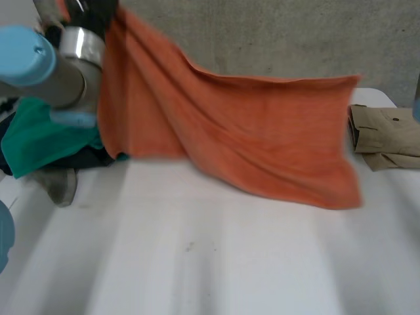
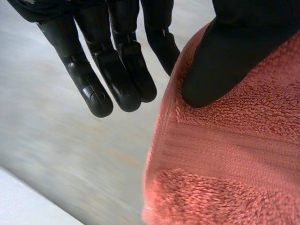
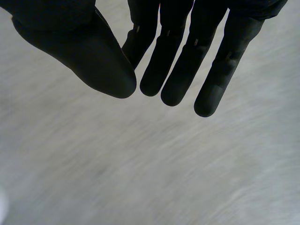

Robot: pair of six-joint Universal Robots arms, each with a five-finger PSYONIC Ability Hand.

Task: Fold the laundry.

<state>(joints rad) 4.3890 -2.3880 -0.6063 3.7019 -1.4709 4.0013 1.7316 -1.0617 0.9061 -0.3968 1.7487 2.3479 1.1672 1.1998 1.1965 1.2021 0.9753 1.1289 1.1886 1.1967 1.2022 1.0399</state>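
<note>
An orange towel hangs in the air above the white table, its lower edge trailing down toward the tabletop. My left hand holds it up by one end at the far left, high above the table. In the left wrist view the thumb presses onto the towel near its banded edge, while the straight fingers stand beside the cloth. My right hand has straight fingers with the thumb close to them, nothing between, over a bare grey surface.
A pile of laundry lies at the left: a green cloth, dark clothes and a grey piece. Folded khaki trousers rest at the table's far right. A grey wall stands behind.
</note>
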